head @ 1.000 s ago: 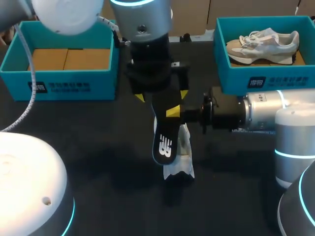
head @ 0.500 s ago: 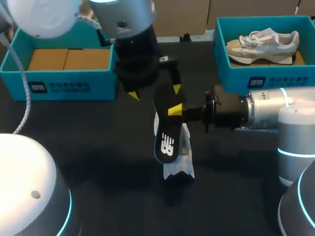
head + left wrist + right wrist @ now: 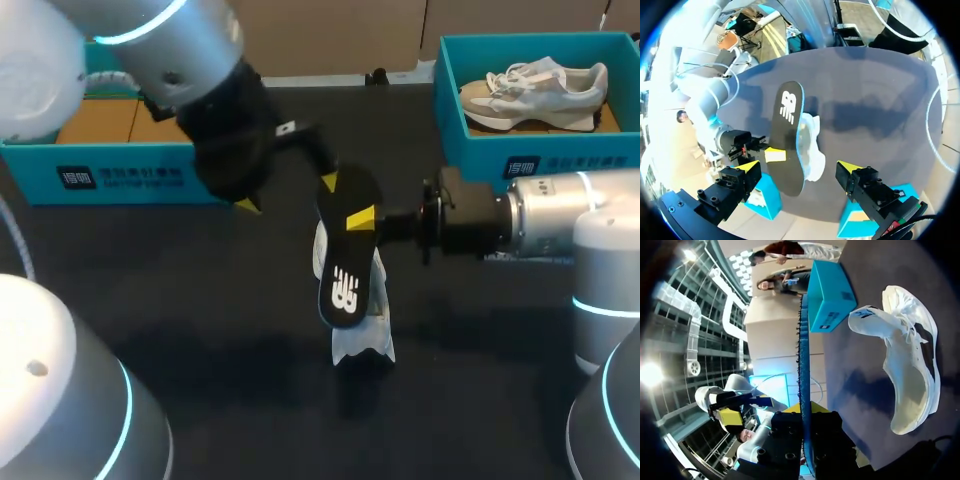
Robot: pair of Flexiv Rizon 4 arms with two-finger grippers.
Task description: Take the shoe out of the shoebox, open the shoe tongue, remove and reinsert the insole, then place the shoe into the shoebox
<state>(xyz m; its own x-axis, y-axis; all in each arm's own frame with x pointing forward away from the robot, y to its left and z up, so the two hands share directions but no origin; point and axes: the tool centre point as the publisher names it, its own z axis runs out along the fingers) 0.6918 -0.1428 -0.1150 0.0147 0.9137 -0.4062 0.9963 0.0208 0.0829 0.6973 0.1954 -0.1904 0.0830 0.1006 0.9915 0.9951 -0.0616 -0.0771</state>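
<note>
Right gripper [image 3: 362,218] pinches black insole [image 3: 343,270] above white shoe [image 3: 365,320], which lies at middle of table [image 3: 200,300]. Left gripper [image 3: 287,193] spread wide beside insole, touching nothing. Risk: narrow pinch lets floppy insole twist or slip; unheld shoe may slide during reinsertion.

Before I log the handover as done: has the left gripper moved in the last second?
Yes. The left gripper has swung left off the insole, toward the left box; the insole stays in the right gripper.
</note>
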